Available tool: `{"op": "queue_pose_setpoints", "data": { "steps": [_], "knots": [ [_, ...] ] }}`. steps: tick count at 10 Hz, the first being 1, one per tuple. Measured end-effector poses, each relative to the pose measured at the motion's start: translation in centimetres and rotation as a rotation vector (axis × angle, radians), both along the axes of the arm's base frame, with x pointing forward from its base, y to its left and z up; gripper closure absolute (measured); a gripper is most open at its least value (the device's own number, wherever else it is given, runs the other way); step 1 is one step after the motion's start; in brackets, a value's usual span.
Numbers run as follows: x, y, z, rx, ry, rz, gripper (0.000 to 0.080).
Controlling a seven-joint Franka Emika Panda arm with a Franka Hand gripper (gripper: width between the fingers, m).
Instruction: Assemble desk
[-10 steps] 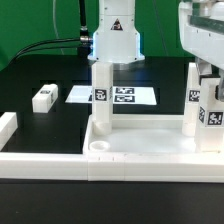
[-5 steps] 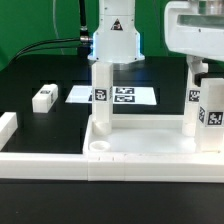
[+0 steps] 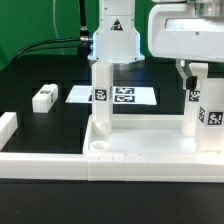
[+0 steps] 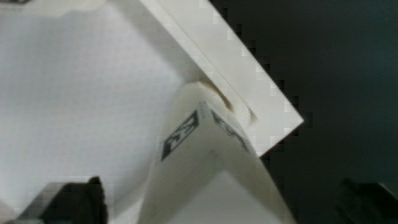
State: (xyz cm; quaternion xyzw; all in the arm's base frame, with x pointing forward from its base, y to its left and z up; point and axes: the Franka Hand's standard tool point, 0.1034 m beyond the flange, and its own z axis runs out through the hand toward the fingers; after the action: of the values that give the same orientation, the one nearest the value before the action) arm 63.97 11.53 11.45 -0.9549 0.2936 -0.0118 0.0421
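High at the exterior view's right, the tool (image 3: 197,70) hangs spread wide, pinching nothing. Directly beneath, an upright leg (image 4: 205,170) stands seated in the desk top (image 3: 140,150). One loose leg (image 3: 43,97) lies on the bench (image 3: 30,80), well away toward that view's left.

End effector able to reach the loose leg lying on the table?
Probably yes: the loose leg lies alone on the table, nothing over it, and the end effector is open and empty.
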Motion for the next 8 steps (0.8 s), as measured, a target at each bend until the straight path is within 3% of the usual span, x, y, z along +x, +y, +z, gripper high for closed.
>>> {"op": "queue_pose_setpoints", "data": {
  "steps": [5,7,8],
  "knots": [
    [-0.01,-0.01,-0.34,-0.034,-0.026,0.367,0.0150],
    [-0.01,-0.09,-0.35,-0.037,-0.030,0.431,0.0435],
    [-0.02,-0.22,-0.38,-0.037,-0.029,0.415,0.0511]
  ]
}}
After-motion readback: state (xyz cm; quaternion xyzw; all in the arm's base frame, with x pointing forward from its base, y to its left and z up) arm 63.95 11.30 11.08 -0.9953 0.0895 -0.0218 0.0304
